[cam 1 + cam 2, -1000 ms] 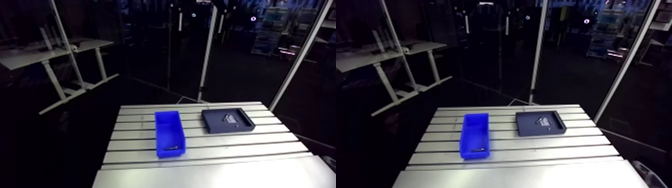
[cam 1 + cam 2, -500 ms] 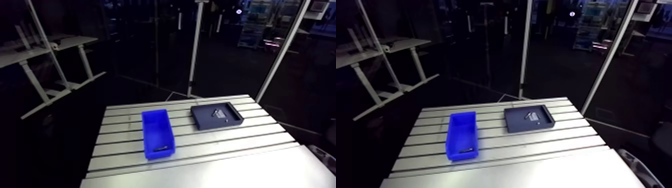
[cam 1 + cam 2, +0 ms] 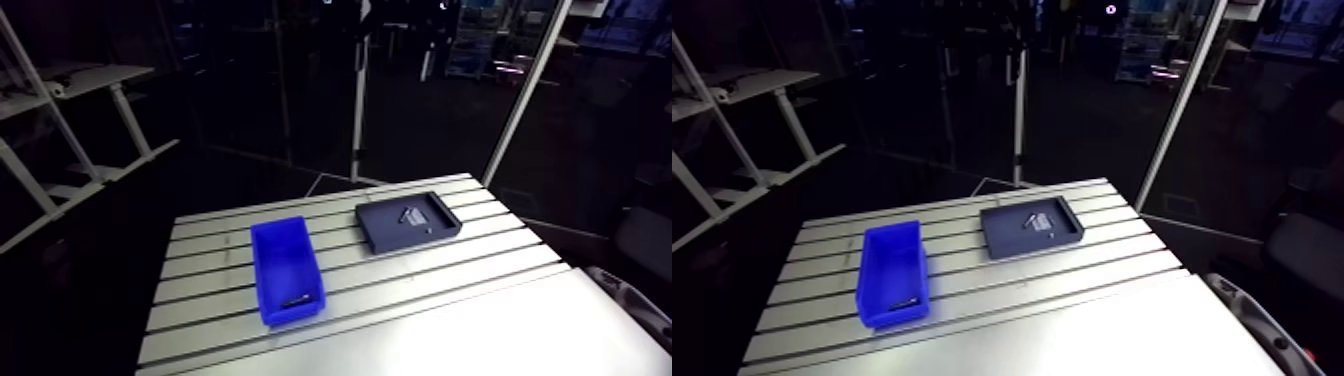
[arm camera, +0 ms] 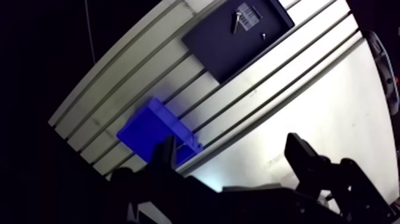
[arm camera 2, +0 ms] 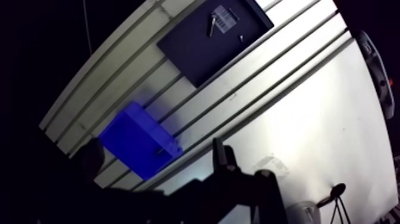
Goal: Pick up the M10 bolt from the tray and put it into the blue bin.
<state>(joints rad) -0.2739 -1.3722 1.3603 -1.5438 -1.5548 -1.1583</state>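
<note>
Blue bin (image 3: 285,262) and dark tray (image 3: 388,232) sit side by side on the slotted aluminium table (image 3: 450,300), just like a moment earlier. What's changed is our viewpoint. The whole arm view has slid sideways across the last few frames, so we read that as the arm swinging round, not the parts moving.

In the wrist view the gripper (image 4: 232,150) is high above the table. Its two fingers (image 4: 166,154) are spread wide with nothing between them. The bin is just ahead of one finger and the tray is well beyond it.

The thing we take for the M10 bolt (image 4: 236,21) is a slim bright piece in the tray next to a pale label patch (image 4: 248,13). There's a smaller speck (image 4: 263,36) nearby too, and honestly it's all too small to be sure which is which.

There's also a small dark piece (image 3: 296,298) already lying at the near end of the bin, and we can't tell what it is.

So for the task, we reckon nothing's been grabbed yet. It looks like repositioning, and the reach out over the tray and down is all to come.
</note>
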